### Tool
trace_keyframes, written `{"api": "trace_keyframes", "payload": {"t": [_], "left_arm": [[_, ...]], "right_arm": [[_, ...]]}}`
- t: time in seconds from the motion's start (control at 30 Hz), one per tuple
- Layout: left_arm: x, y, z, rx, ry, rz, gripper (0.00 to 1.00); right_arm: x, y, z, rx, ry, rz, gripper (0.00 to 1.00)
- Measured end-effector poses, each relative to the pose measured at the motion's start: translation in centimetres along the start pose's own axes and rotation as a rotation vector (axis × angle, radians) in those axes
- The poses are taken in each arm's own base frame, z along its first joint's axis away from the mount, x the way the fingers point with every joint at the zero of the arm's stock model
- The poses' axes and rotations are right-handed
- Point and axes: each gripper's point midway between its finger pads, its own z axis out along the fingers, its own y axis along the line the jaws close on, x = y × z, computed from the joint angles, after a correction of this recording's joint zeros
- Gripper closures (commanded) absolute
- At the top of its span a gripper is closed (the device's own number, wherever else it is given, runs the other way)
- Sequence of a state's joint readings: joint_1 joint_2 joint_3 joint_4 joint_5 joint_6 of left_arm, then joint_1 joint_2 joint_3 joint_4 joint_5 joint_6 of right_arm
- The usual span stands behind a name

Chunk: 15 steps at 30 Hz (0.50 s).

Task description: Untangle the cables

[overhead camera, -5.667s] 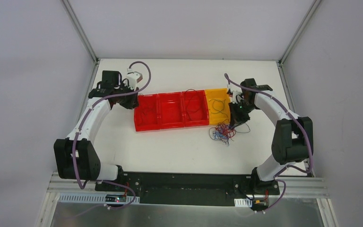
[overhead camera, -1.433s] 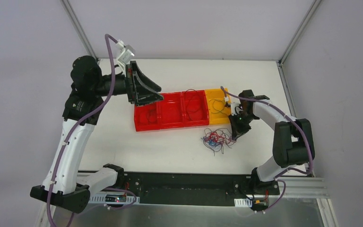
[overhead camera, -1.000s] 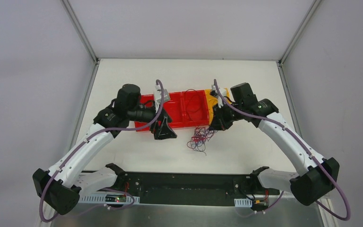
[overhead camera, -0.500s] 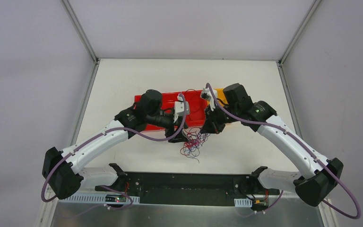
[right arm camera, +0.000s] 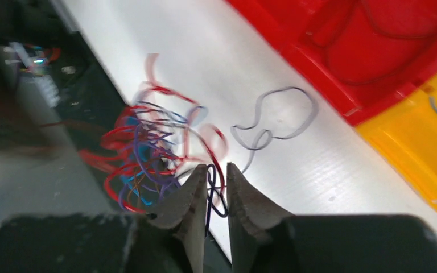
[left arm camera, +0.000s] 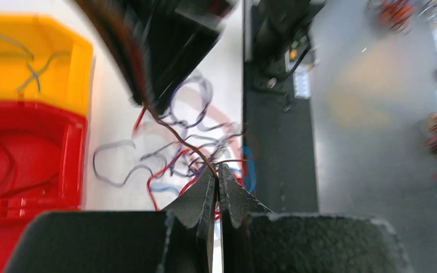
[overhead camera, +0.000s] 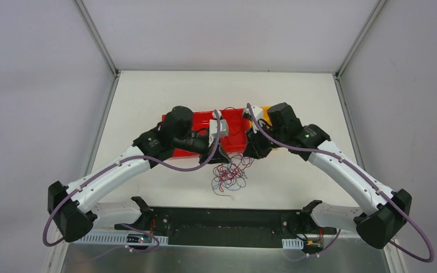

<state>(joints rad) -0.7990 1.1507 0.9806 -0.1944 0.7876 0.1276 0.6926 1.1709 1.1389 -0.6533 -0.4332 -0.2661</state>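
The cables [overhead camera: 229,176] are a small tangle of thin red, blue and purple wires hanging between my two grippers, in front of the bins. My left gripper [overhead camera: 215,158] is at the tangle's upper left. In the left wrist view it [left arm camera: 217,169] is shut on one thin brown-red wire that runs taut up out of the tangle [left arm camera: 176,159]. My right gripper [overhead camera: 254,152] is at the tangle's upper right. In the right wrist view it [right arm camera: 216,168] is slightly open around a purple wire loop, with the blurred tangle [right arm camera: 142,153] to its left.
A row of red bins [overhead camera: 202,116] ends in a yellow bin [overhead camera: 266,110] just behind both grippers, and some of them hold a few loose wires. The black base rail [overhead camera: 222,219] runs along the near edge. A single grey wire [right arm camera: 273,122] hangs loose from the tangle above the table.
Both grippers have come together at the middle of the table with the tangle. Since half a second ago the tangle has shifted slightly left and nearer, and it hangs more spread out.
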Motion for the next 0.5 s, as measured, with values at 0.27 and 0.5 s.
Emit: {"api": "trace_keyframes", "payload": {"t": [0.27, 0.5], "left_arm": [[-10.5, -3.8, -3.3, 0.066, -0.197, 0.039, 1.0], [-14.4, -4.9, -4.9, 0.089, -0.27, -0.023, 1.0]], "right_arm": [[2.3, -5.3, 4.5, 0.108, 0.088, 0.061, 0.8], [4.1, -7.8, 6.9, 0.126, 0.137, 0.098, 0.64]]}}
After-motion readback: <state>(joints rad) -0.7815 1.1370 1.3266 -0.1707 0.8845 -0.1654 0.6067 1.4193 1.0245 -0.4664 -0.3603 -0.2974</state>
